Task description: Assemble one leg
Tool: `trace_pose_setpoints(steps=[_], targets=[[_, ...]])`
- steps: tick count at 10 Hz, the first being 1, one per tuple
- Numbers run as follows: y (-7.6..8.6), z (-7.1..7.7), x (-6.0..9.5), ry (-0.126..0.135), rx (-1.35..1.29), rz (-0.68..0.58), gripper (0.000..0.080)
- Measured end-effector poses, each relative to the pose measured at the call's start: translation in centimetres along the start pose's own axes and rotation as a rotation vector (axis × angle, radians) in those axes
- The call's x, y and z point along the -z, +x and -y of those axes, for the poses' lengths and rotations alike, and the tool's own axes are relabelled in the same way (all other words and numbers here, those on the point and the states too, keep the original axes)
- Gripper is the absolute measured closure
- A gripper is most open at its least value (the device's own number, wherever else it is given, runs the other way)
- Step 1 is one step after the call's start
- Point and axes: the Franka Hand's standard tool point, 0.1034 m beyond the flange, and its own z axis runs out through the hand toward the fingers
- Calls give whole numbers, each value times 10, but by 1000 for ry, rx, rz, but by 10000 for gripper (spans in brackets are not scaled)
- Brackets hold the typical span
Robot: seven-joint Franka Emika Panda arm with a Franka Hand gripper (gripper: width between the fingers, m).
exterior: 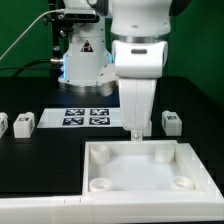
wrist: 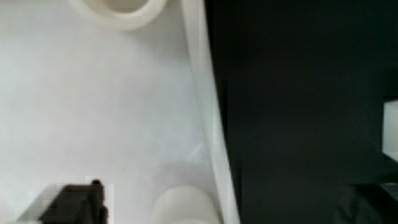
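Three small white legs show in the exterior view, each with a marker tag. Two stand at the exterior view's left [exterior: 3, 124] [exterior: 24, 122] and one at the right [exterior: 171, 122]. The large white panel [exterior: 120, 165] with round corner sockets lies in front. My gripper [exterior: 137, 130] points down over the panel's far edge. In the wrist view my gripper [wrist: 222, 205] is open and empty, its fingers [wrist: 71, 205] wide apart. They straddle the panel's edge [wrist: 210, 120] and a corner socket [wrist: 178, 207]. One leg shows partly at the wrist view's right edge.
The marker board [exterior: 85, 116] lies on the black table behind the panel. The robot base [exterior: 82, 55] stands at the back. A second socket [wrist: 121, 8] shows in the wrist view. Black table [wrist: 302, 100] lies beside the panel.
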Motion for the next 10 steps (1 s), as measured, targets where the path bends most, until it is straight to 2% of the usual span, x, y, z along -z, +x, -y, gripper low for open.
trace_pose_setpoints(steps=[2, 4, 5, 7, 10], targets=[[29, 20, 4, -6, -279, -4, 150], [52, 41, 0, 13, -606, -13, 150], [60, 47, -1, 27, -759, -19, 150], [61, 48, -1, 48, -976, -23, 150], [60, 50, -2, 65, -979, 14, 150]])
